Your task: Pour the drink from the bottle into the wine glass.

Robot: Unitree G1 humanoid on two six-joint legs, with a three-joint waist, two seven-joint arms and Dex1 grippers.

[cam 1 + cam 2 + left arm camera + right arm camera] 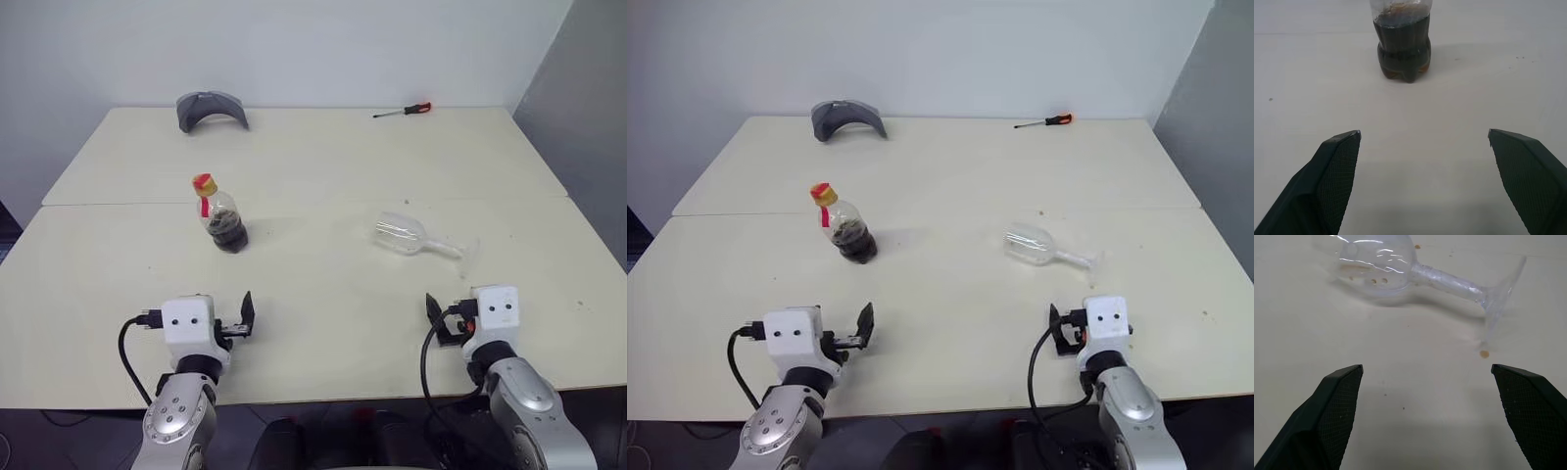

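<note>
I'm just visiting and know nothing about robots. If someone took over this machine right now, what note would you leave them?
Left gripper: open, holding nothing, facing the bottle.
Right gripper: open, holding nothing, facing the wine glass.
The bottle stands upright on the table, cap on, with the drink filling its lower part.
The wine glass lies on its side, foot towards the robot's right, with nothing in it.
Done: nothing yet.
Left: stand the glass upright, take the cap off, pick up the bottle and pour.
Far edge: a grey curved object and a screwdriver, not needed.
</note>
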